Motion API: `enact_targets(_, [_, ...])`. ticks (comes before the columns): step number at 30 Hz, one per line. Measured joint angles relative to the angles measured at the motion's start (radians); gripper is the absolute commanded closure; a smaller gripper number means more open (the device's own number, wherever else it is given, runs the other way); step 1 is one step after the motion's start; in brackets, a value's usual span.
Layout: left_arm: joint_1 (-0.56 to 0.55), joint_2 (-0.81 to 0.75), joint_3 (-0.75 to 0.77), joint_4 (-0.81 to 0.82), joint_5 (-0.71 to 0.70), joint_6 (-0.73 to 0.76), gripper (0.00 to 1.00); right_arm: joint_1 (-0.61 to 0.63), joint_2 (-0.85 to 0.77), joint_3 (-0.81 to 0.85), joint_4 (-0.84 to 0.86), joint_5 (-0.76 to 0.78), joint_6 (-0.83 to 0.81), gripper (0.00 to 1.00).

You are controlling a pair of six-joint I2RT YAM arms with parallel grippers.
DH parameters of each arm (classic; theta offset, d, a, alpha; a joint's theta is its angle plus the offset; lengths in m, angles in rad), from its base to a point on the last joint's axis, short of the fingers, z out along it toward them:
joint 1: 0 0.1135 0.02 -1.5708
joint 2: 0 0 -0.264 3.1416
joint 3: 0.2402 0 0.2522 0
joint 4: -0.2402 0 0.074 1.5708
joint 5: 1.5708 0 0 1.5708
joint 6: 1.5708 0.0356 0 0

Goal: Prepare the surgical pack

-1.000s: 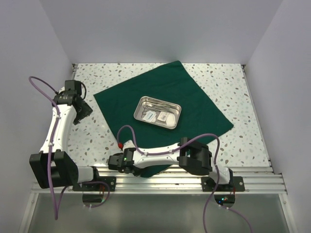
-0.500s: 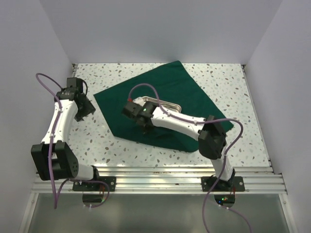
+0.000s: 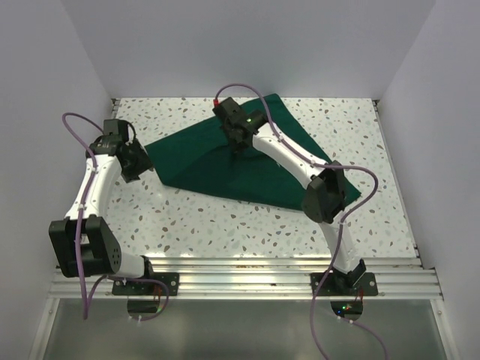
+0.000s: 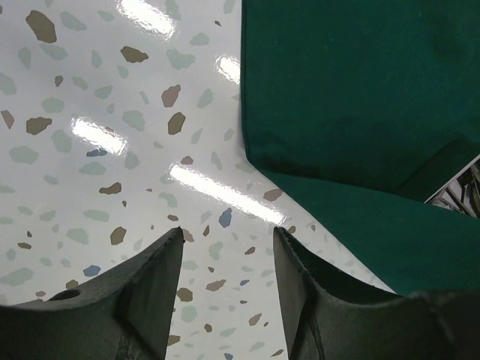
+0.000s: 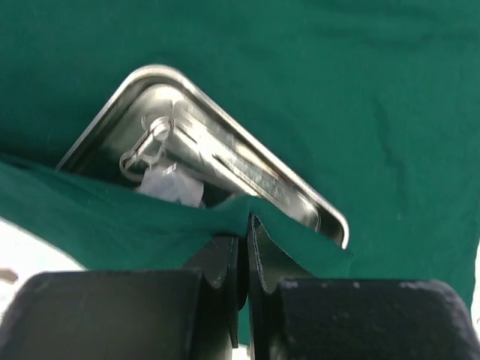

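Note:
The surgical pack's dark green drape (image 3: 195,161) lies on the speckled table, its near part folded over toward the far side. My right gripper (image 3: 238,141) is shut on the drape's edge (image 5: 150,225) and holds it up over the steel tray (image 5: 240,161). In the right wrist view, instruments and white gauze (image 5: 171,184) show inside the tray. From above the tray is hidden under the fold. My left gripper (image 3: 142,165) hovers open over bare table just left of the drape's left corner (image 4: 360,90), with nothing between its fingers (image 4: 161,277).
White walls close in the speckled table (image 3: 225,217) on three sides. A metal rail (image 3: 247,266) runs along the near edge by the arm bases. A corner of the tray (image 4: 461,191) peeks out under the drape in the left wrist view.
My right arm swung from the near edge across to the far side, dragging the drape's near corner over the tray, which is now covered. The left gripper shifted slightly toward the drape's left corner.

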Motion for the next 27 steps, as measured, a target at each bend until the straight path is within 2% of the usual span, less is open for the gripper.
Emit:
enact_targets(8, [0.000, 0.040, -0.003, 0.013, 0.033, 0.002, 0.46, -0.060, 0.171, 0.173, 0.024, -0.049, -0.059, 1.00])
enact_targets(24, [0.000, 0.056, -0.032, 0.019, 0.050, 0.003, 0.46, -0.136, 0.215, 0.177, 0.042, -0.044, -0.077, 1.00])
enact_targets(27, [0.000, 0.066, -0.032, 0.019, 0.054, 0.002, 0.46, -0.153, 0.215, 0.175, 0.042, -0.044, -0.077, 0.97])
